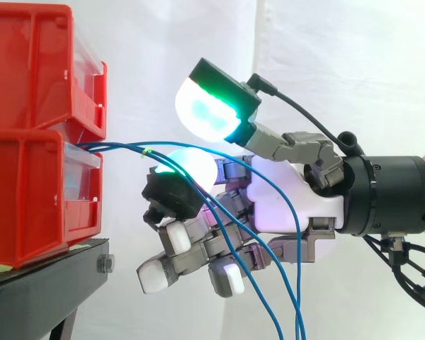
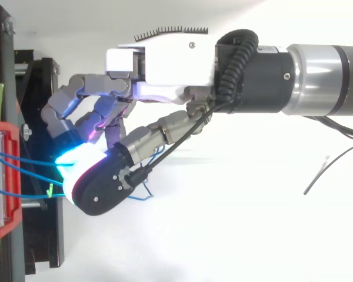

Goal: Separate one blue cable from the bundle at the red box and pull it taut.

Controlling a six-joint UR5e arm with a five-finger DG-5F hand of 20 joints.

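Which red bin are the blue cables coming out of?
The lower bin; the blue cables leave over its clear front, beneath the upper bin.

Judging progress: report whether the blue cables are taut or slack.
Slack: in the side view the blue cables leave the red box, then droop past the hand.

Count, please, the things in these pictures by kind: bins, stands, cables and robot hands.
Red bins: 2 (upper, lower)
Black stand: 1
Blue cables: 3, as far as the side view shows
Hand: 1
Total: 7
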